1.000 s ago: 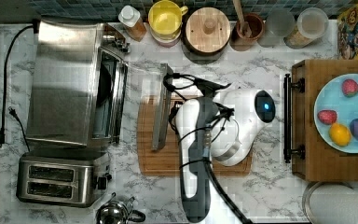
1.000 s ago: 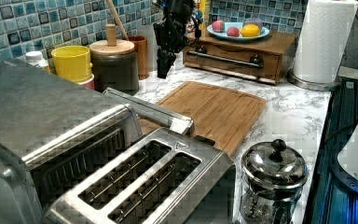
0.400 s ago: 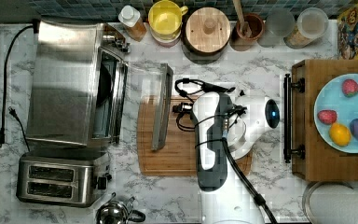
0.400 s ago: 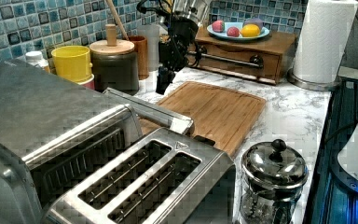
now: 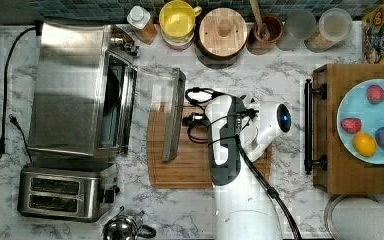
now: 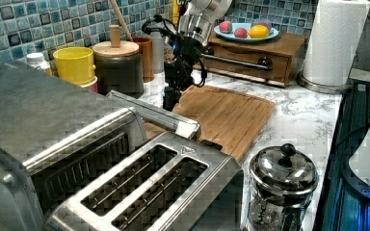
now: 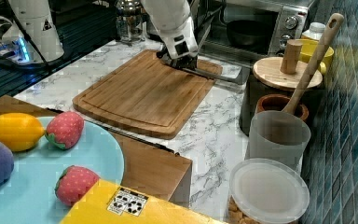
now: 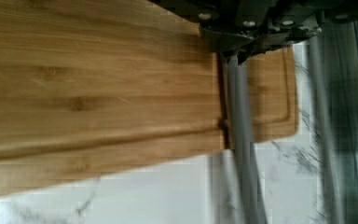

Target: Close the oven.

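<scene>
The oven (image 5: 75,90) is seen at nine o'clock in the top view, its glass door (image 5: 166,115) lowered flat over the wooden cutting board (image 5: 190,165). The arm is extended from six o'clock, and the gripper (image 6: 171,96) is held just beside the door's bar handle (image 5: 174,116). Its fingers are almost together.

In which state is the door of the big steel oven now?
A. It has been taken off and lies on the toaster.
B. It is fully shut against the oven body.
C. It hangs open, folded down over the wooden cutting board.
C: in the top view the oven has its glass door folded down, and the bar handle lies over the wooden cutting board, with the gripper beside it.
</scene>
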Motion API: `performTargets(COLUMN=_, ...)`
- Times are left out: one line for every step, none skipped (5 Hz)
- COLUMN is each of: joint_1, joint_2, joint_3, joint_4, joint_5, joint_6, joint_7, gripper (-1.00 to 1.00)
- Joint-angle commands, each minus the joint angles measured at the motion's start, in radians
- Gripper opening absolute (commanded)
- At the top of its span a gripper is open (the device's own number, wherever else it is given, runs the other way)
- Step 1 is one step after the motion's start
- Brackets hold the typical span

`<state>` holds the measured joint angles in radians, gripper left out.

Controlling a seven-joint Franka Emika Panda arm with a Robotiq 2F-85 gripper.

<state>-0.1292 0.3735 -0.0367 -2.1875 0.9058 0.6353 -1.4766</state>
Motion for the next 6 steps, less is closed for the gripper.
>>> performTargets(joint_1=0.043, joint_2=-0.053, joint_3=0.041, joint_4=0.108, joint_5=0.078, joint_6=0.0, joint_7=-0.064, gripper=-1.0)
performTargets(joint_1=0.032, joint_2=-0.082, joint_3=0.042, joint_4=0.098, joint_5=0.099, joint_6=-0.007, joint_7=-0.068, gripper=-1.0)
performTargets(joint_1=0.041, joint_2=-0.041, joint_3=0.049, joint_4=0.146, joint_5=0.074, joint_6=-0.057, joint_7=-0.05, gripper=-1.0)
performTargets(joint_1=0.054, joint_2=0.021, joint_3=0.07, joint_4=0.2, joint_5=0.07, joint_6=-0.098, joint_7=-0.026, gripper=-1.0)
performTargets(joint_1=0.068, joint_2=0.029, joint_3=0.087, joint_4=0.218, joint_5=0.06, joint_6=-0.125, joint_7=-0.05, gripper=-1.0)
performTargets(joint_1=0.089, joint_2=0.076, joint_3=0.094, joint_4=0.261, joint_5=-0.009, joint_6=-0.146, joint_7=0.01, gripper=-1.0)
